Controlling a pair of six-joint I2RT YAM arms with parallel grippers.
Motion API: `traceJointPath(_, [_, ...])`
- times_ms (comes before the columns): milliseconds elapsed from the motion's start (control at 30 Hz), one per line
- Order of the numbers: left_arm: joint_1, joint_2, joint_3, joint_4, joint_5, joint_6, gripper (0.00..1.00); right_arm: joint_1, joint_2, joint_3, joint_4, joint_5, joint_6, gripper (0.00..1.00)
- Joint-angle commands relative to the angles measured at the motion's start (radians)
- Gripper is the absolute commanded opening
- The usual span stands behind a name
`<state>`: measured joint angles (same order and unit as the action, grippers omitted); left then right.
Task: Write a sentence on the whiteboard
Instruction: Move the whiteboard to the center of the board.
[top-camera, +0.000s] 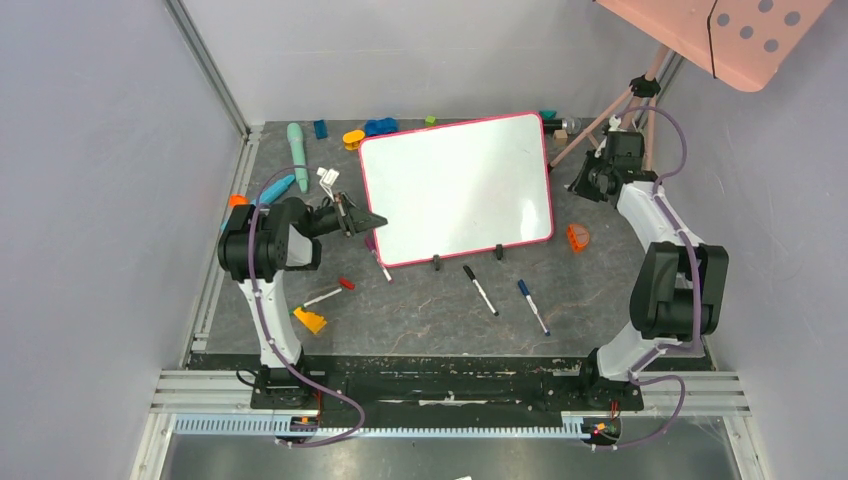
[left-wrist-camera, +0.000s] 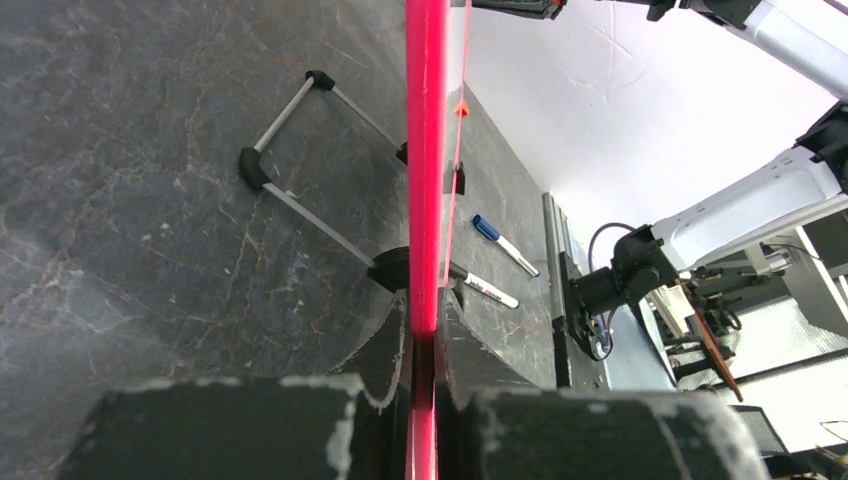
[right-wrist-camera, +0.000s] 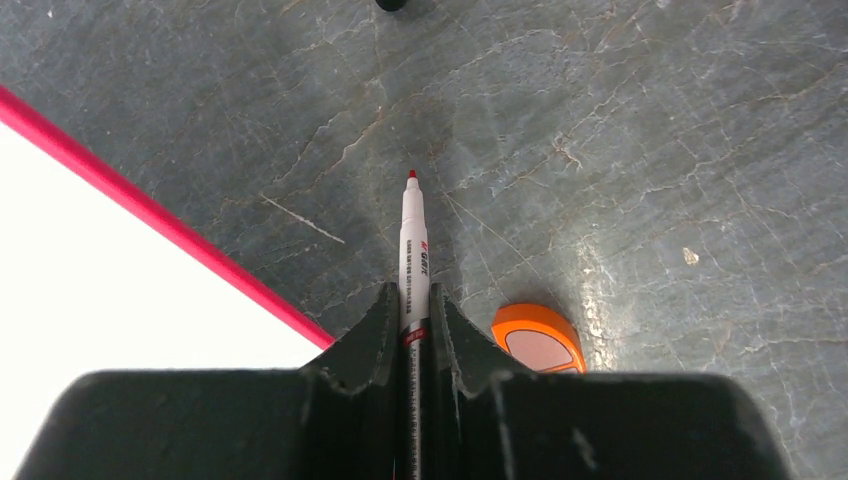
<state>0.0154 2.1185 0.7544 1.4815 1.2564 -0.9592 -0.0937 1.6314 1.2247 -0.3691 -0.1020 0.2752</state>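
only edge-on, the whiteboard (left-wrist-camera: 427, 150) between left fingers (left-wrist-camera: 385, 348)

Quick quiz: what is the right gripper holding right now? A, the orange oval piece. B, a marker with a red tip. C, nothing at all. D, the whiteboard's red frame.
B: the right wrist view shows the right gripper shut on a white marker whose bare red tip sticks out ahead of it.

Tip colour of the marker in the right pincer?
Red. The marker tip shows best in right wrist view.
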Motion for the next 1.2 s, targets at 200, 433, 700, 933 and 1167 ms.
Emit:
traceJointPath(200, [-0.003,0.014,0.047,0.076,0.031,-0.023,0.02,0.003,0.078,0.076,-0.019,-0.140,-0.045,0.00])
traceJointPath(433, [-0.056,0.002,0.044,0.076,0.076,-0.026,0.02,0.028,0.048,-0.005,-0.009,-0.172,-0.066,0.00])
traceJointPath(700, [-0.057,-0.028,-0.002,0.076,0.083,-0.020,0.02,0.046,-0.030,-0.123,-0.009,-0.190,-0.092,0.00])
traceJointPath(933, [-0.055,-0.056,-0.049,0.076,0.073,-0.010,0.02,0.056,-0.074,-0.171,-0.025,-0.220,-0.130,0.00])
traceJointPath(1167, [-0.052,-0.077,-0.056,0.076,0.070,-0.010,0.02,0.086,-0.102,-0.181,-0.046,-0.212,-0.144,0.00])
